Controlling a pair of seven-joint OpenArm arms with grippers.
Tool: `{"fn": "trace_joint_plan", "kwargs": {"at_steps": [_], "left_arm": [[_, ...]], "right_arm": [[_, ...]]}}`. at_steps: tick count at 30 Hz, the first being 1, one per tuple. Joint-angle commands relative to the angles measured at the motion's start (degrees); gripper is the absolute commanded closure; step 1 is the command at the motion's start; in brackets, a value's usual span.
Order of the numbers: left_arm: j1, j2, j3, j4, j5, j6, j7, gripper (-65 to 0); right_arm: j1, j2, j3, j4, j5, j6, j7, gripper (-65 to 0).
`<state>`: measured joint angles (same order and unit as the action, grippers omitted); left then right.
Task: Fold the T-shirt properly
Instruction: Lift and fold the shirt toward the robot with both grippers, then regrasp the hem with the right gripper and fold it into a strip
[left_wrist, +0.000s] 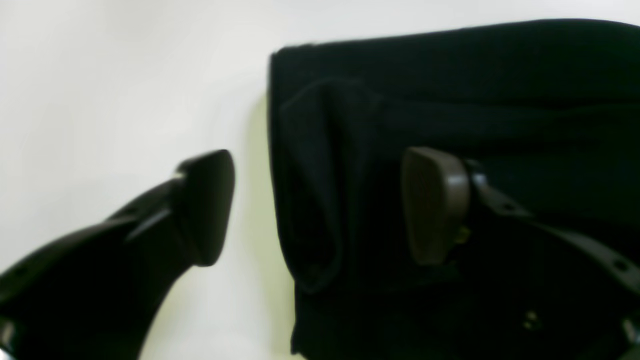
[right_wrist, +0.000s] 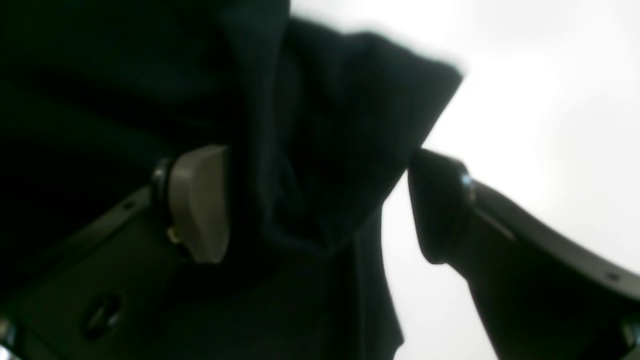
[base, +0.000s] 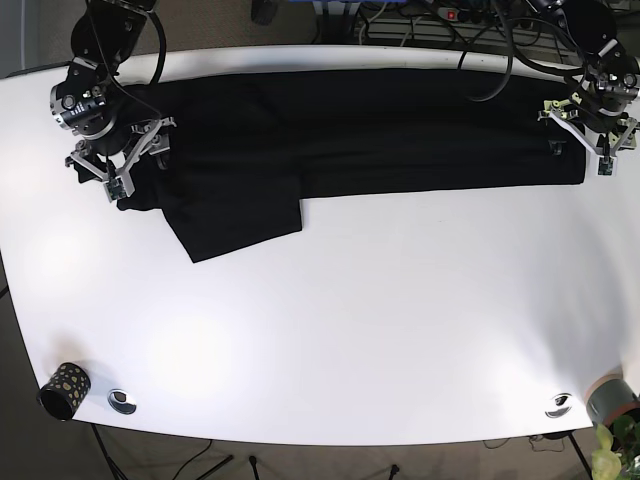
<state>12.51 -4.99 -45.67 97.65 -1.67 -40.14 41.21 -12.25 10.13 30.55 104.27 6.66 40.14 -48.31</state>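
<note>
A black T-shirt (base: 350, 130) lies in a long band across the far half of the white table (base: 350, 330), with one flap (base: 240, 215) reaching toward the front at the left. My left gripper (base: 580, 142) is open at the shirt's right end. In the left wrist view it (left_wrist: 320, 205) straddles the shirt's edge (left_wrist: 310, 175), one finger over bare table and the other over cloth. My right gripper (base: 122, 178) stands open at the shirt's left end. Close up, a raised fold of the shirt (right_wrist: 325, 165) sits between its (right_wrist: 320, 205) spread fingers.
A speckled black cup (base: 62, 390) and a small metal disc (base: 122, 401) sit at the front left corner. Another disc (base: 558, 404) and a potted plant (base: 612, 410) are at the front right. Cables (base: 440, 25) run behind the table's far edge.
</note>
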Motion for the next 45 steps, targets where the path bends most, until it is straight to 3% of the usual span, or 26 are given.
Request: {"fn": "trace_joint_plan", "kwargs": {"at_steps": [1, 14, 27, 35, 39, 45], "left_arm": [[-0.5, -0.9, 0.8, 3.8, -0.7, 0.1, -1.0, -49.0], [-0.4, -0.6, 10.7, 7.3, -0.5, 0.1, -1.0, -47.1], [2.4, 0.7, 10.2, 3.1, -0.4, 1.9, -1.0, -47.1], [3.1, 0.7, 9.1, -1.0, -0.4, 1.9, -1.3, -47.1], [3.0, 0.7, 9.4, -1.7, -0.5, 1.9, -1.4, -47.1], [1.7, 0.7, 9.4, -3.0, -0.5, 1.9, -1.4, -47.1]], "right_arm": [[1.9, 0.7, 0.4, 2.3, 0.7, -0.14, 0.9, -52.6], [16.5, -0.8, -0.1, -7.3, 0.7, -0.14, -8.2, -52.5], [27.5, -0.9, -0.1, -27.9, 0.8, -0.14, -9.0, -52.5], [28.6, -4.6, -0.2, -29.3, 0.7, -0.14, -9.0, -51.7], [28.9, -6.1, -0.2, -29.4, 0.4, -0.14, -8.6, -41.2], [29.3, -7.3, -0.2, -29.4, 0.6, -0.14, -8.5, -12.8]]}}
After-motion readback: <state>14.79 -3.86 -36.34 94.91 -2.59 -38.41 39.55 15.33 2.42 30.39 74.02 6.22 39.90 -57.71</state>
